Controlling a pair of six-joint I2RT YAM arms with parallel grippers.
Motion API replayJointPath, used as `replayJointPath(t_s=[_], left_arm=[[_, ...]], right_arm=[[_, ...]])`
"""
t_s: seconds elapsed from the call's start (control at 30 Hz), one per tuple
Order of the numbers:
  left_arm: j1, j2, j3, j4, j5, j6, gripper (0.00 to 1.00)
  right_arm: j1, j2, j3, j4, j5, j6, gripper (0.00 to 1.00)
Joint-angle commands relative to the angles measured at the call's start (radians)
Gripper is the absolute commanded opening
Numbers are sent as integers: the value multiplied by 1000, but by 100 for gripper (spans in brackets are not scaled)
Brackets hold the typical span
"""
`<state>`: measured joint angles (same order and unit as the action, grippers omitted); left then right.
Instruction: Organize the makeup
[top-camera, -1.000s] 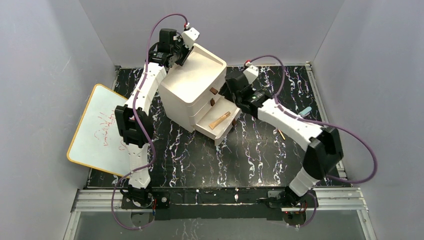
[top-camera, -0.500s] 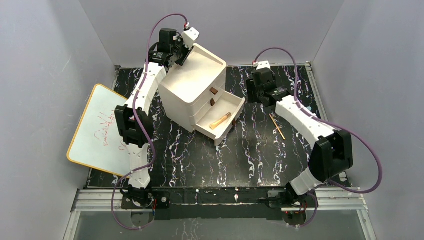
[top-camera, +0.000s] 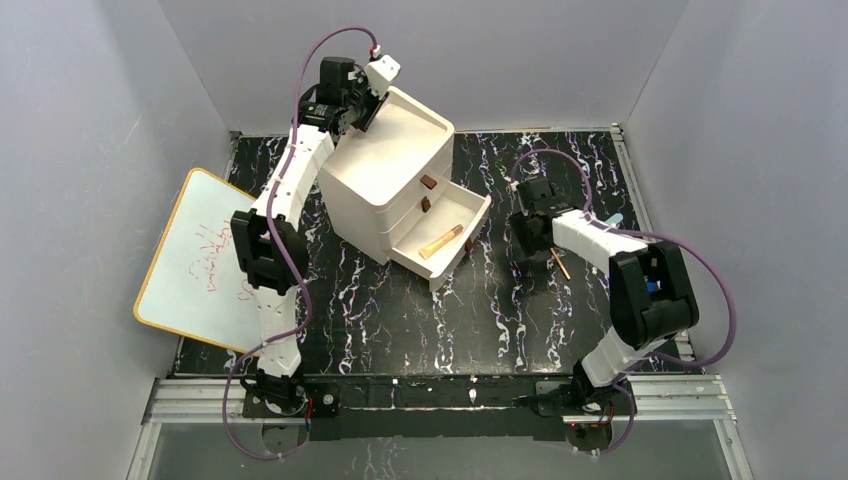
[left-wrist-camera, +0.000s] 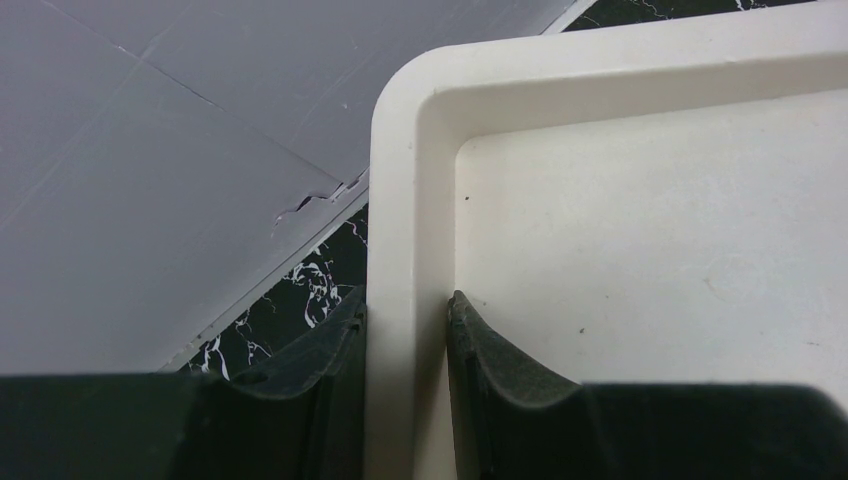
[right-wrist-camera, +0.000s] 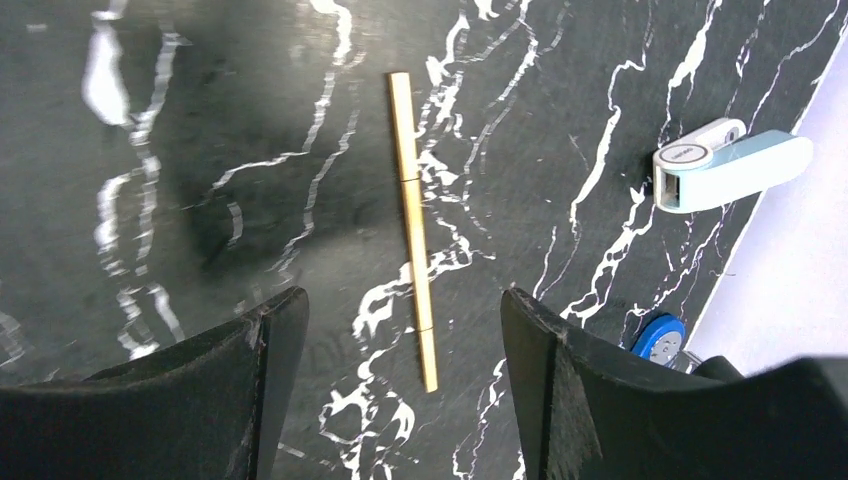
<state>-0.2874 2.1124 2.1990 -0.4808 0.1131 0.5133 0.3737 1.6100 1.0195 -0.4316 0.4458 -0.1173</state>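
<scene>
Your right claw (right-wrist-camera: 400, 310) open over thin stick (right-wrist-camera: 412, 225) lying on bench (right-wrist-camera: 180, 120): drop straight, straddle its middle, then close. Left claw (left-wrist-camera: 405, 315) clamps drawer box rim (left-wrist-camera: 405, 150); leave it there.

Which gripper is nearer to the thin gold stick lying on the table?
Right. The right gripper hovers directly above the stick, jaws open either side of it. The left gripper is far off, clamped on the rim of the drawer box.

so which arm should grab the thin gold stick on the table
Right. The right hand hangs open over the thin gold stick; the left hand is clamped on the white three-drawer box.
</scene>
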Motion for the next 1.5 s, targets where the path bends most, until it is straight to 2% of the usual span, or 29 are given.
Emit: replayJointPath(t_s=[0.0, 0.23, 0.47, 0.67, 0.9, 1.17, 1.47], left_arm=[[-82, 93, -66, -220, 37, 56, 0], [-87, 100, -61, -227, 34, 59, 0], [-88, 89, -63, -228, 20, 65, 0], [-88, 87, -68, -228, 11, 68, 0], [-88, 94, -68, -227, 2, 70, 0], [-88, 91, -69, -229, -6, 73, 0], [-88, 86, -74, -232, -13, 78, 0]], right_arm=[[-69, 13, -16, 101, -1, -32, 78], [-203, 6, -20, 149, -199, 6, 74], [-227, 57, -22, 158, -382, 34, 69], [-228, 97, -24, 152, -383, 35, 67], [-228, 110, -28, 159, -248, 31, 64], [-229, 184, 14, 107, -295, 63, 44], [-229, 267, 56, 53, -369, 99, 35]])
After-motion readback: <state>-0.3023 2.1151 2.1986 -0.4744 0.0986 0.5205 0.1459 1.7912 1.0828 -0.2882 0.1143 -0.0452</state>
